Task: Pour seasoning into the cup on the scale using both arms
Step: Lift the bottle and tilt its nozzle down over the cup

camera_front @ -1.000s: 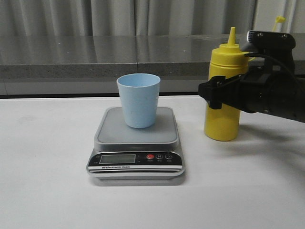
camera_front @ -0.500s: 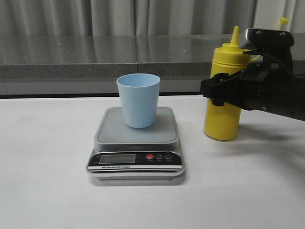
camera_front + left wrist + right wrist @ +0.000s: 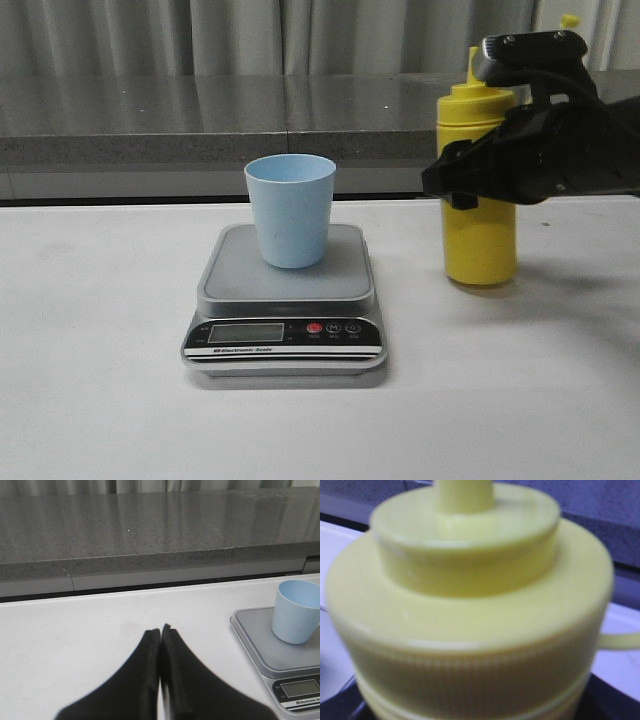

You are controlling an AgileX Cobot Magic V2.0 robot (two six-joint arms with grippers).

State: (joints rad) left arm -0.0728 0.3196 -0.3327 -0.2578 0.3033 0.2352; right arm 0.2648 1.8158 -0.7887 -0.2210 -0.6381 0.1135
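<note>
The pale blue cup point(image 3: 291, 210) stands upright on the silver-grey scale point(image 3: 285, 335) at the table's middle. To its right is the yellow seasoning bottle point(image 3: 480, 240), upright, with my right gripper point(image 3: 474, 172) shut around its upper body; its base looks just off the table. The right wrist view is filled by the bottle's ribbed cap and nozzle base point(image 3: 470, 605). My left gripper point(image 3: 160, 630) is shut on nothing, well above the white table to the left of the scale point(image 3: 260, 645) and cup point(image 3: 297, 611). It is out of the front view.
A grey stone ledge point(image 3: 200, 110) runs along the back edge of the white table, with curtains behind it. The scale's black front panel with its display and red button point(image 3: 315, 328) faces the front.
The right gripper has lifted the seasoning bottle slightly and shifted it a little to the right. Cup and scale have not moved.
</note>
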